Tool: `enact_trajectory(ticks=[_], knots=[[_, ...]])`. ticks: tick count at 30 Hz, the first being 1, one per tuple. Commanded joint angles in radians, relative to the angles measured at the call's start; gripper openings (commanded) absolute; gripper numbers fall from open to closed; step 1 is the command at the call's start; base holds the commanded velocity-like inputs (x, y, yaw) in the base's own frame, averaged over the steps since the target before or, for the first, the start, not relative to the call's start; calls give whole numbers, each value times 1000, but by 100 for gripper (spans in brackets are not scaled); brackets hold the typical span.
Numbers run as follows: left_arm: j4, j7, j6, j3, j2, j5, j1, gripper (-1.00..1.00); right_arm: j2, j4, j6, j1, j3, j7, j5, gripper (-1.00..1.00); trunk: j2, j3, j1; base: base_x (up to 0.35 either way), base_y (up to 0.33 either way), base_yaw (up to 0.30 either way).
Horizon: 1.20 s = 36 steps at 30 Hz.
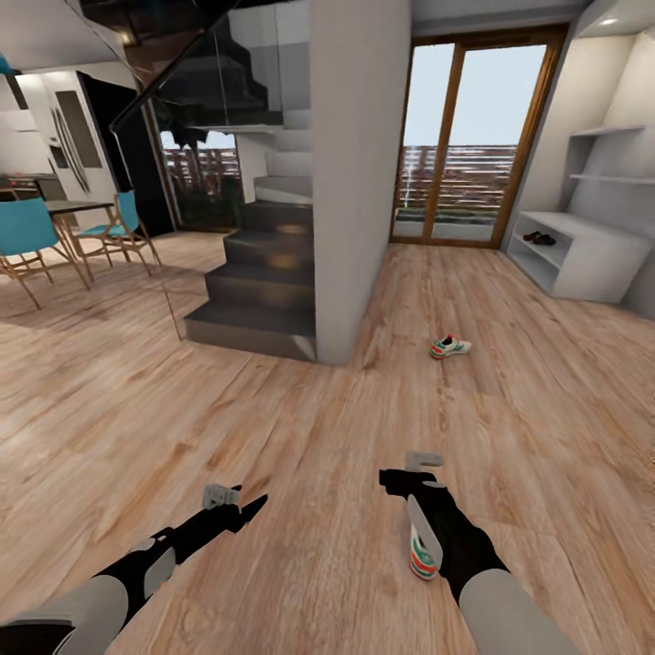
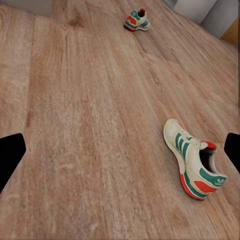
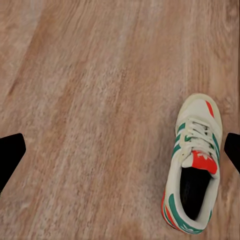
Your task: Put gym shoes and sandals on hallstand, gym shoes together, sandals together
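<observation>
Head view, near shoe (image 1: 422, 557): lies on the floor (image 1: 273, 428) close in, partly hidden under the right arm; the right wrist view shows it upright on its sole, opening up.
Far shoe (image 1: 449, 347): alone on the planks past the stair wall, well apart from the near one.
Sandals (image 1: 539, 238): two dark shapes, likely the pair, already on the rack's upper shelf.
Rack (image 1: 582, 250): white, far right, by the glass door.
Right gripper (image 1: 414, 470): jaws apart, holding nothing, above and just beyond the near shoe.
Left gripper (image 1: 238, 504): empty; jaws spread open.
Step in hand: probably picking up the near shoe.
How to do it well: draw the right gripper back over the shoe, centre it between the fingers across the narrow width, descend low and close on the sidewalls.
</observation>
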Motion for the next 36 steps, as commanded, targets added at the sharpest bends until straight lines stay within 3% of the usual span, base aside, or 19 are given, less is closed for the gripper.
enact_trajectory(ticks=[1,36], knots=[[1,-2,-4,-5,1,6,0,100,0,-1,4,-1,4,-9,-11,100,0,-1,0,228,199,-267],[1,-1,-4,-5,0,6,0,100,0,0,4,-1,4,-10,-10,100,0,-1,0,102,18,-267]])
